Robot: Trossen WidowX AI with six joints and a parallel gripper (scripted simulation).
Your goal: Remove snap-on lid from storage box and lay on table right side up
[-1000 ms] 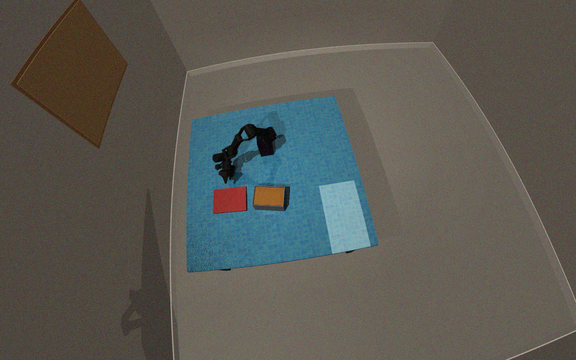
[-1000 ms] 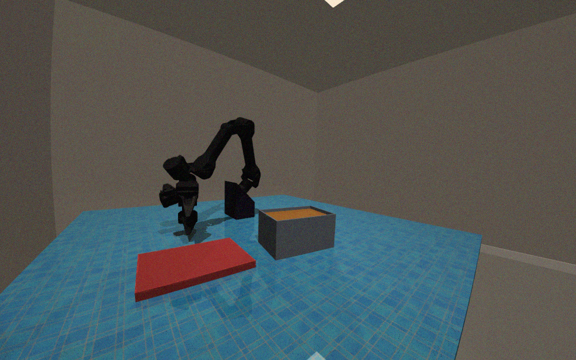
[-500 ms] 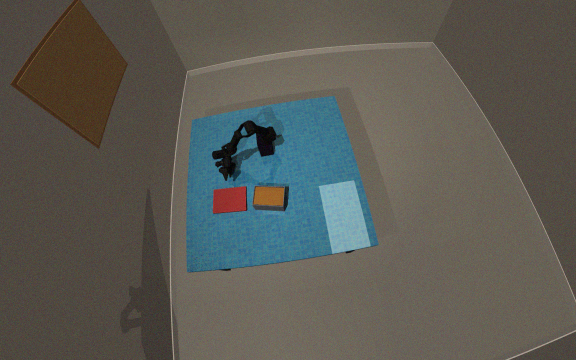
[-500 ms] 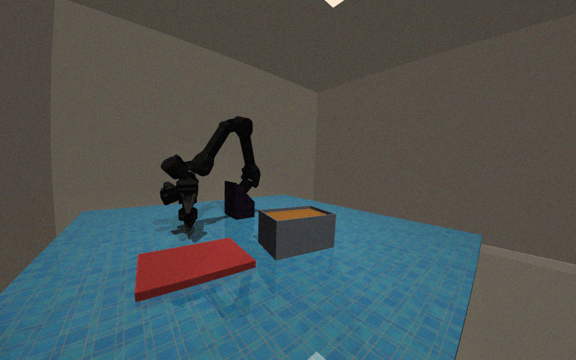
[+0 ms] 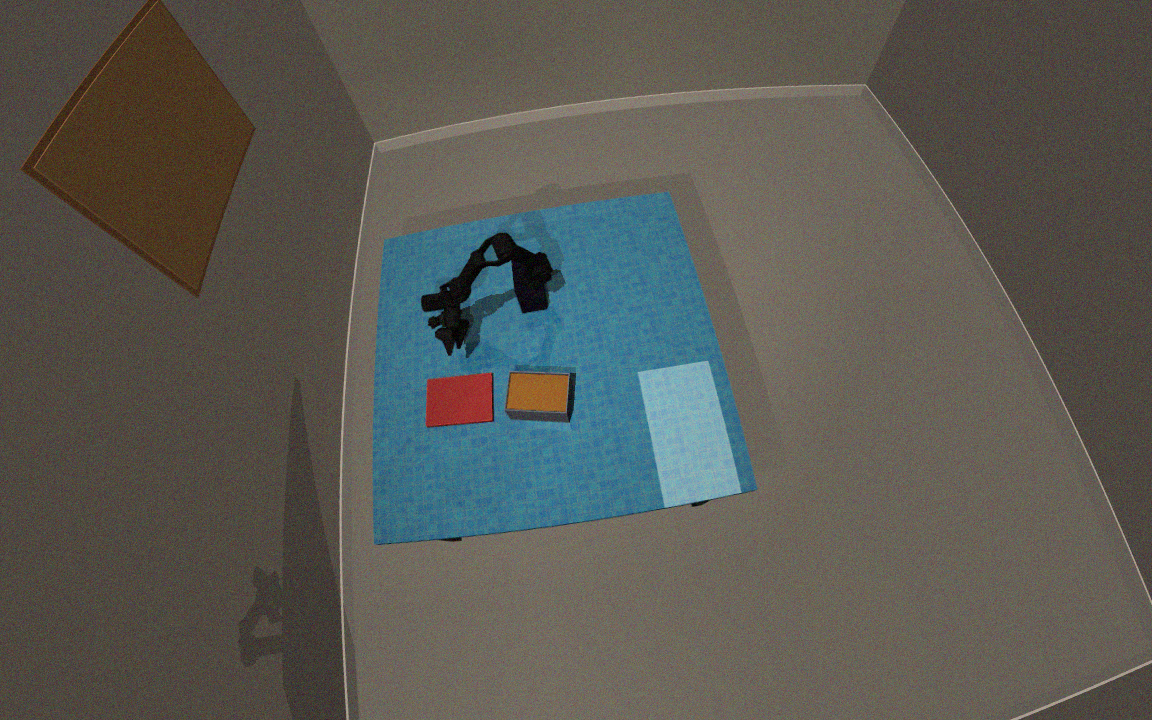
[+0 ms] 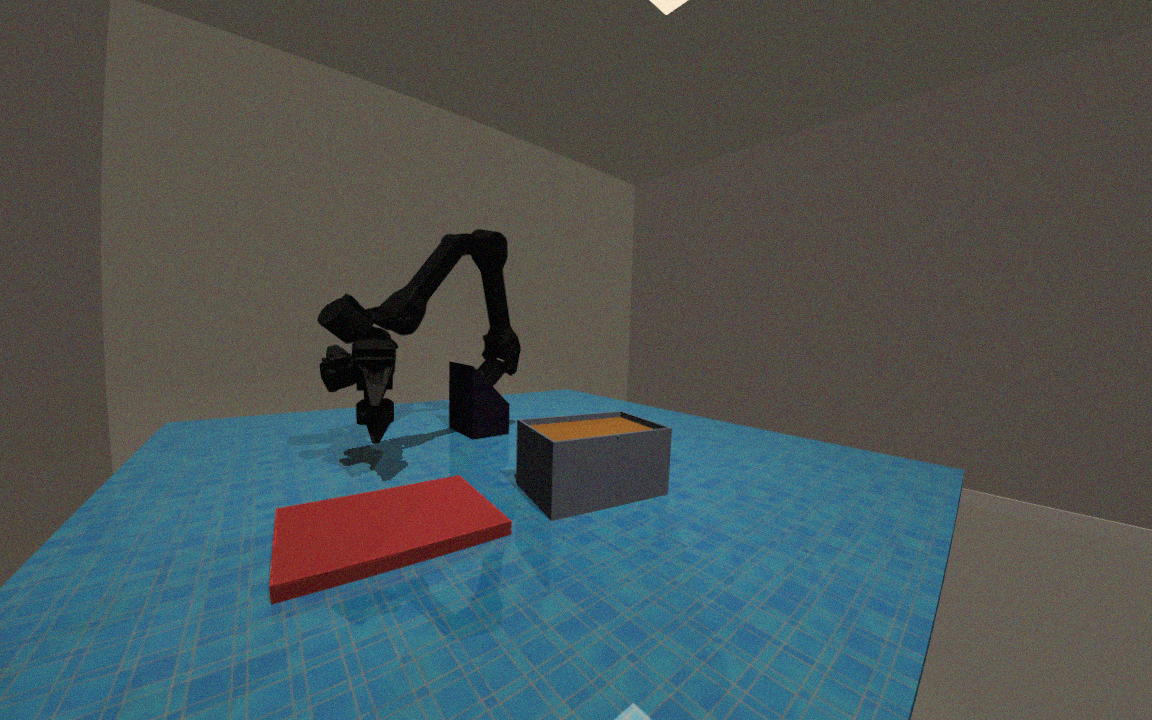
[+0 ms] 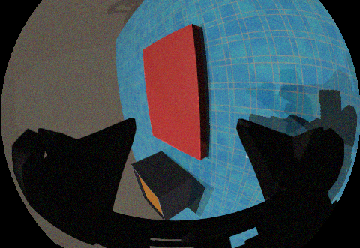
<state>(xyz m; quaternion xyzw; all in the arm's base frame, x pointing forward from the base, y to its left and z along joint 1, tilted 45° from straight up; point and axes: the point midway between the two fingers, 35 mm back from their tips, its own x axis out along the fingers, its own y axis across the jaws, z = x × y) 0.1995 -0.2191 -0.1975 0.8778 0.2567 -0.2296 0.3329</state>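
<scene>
From the top view, the red lid [image 5: 459,400] is lying flat on the blue table [image 5: 562,483], just beside the grey box [image 5: 541,396], which sits open with its orange inside showing. The gripper [image 5: 452,341] hangs above the table behind the lid, well apart from both. There's also a pale rectangle [image 5: 687,431] off on the far side of the box.

The exterior view makes it clearer: lid [image 6: 383,531] is flat, box [image 6: 593,463] is upright, and there's a gap between the two. The gripper [image 6: 375,423] points straight down, tips just off the table, nothing in it.

In the wrist view you can see both fingers spread wide with only table and the lid [image 7: 172,91] between them, so it's open and empty. The box [image 7: 167,188] peeks in at the bottom.

Honestly the job looks basically done to me. Can't tell from color alone whether the lid is right side up. The best move now is probably to pull the arm up and away cleanly, staying wide of the lid's back edge and the box so nothing gets nudged.
</scene>
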